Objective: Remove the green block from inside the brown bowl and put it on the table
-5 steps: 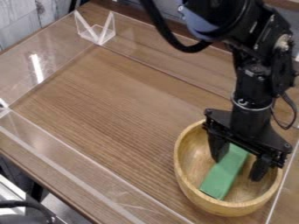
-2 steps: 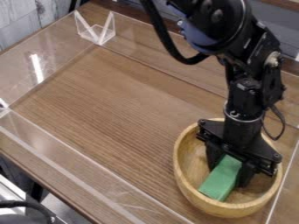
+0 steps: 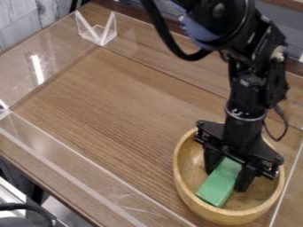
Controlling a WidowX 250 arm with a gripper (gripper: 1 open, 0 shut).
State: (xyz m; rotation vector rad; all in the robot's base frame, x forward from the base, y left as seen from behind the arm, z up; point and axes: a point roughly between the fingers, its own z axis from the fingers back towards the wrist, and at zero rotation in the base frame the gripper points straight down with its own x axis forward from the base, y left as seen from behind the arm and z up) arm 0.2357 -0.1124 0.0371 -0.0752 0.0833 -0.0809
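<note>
The green block (image 3: 219, 188) lies inside the brown bowl (image 3: 190, 182) at the table's near right corner, its near end resting toward the bowl's bottom. The black gripper (image 3: 236, 174) reaches straight down into the bowl, and its fingers (image 3: 214, 167) stand on both sides of the block's far end, shut on it. The block's far end is hidden between the fingers. The table (image 3: 119, 106) is a brown wood-grain top that spreads to the left of the bowl.
Low clear acrylic walls (image 3: 53, 168) border the tabletop on the near left and far sides. A small clear stand (image 3: 97, 29) sits at the far left. The black arm (image 3: 254, 71) with its cables rises above the bowl on the right.
The gripper has dropped lower into the bowl and its fingers are still around the green block. The block has shifted slightly toward the near side.
</note>
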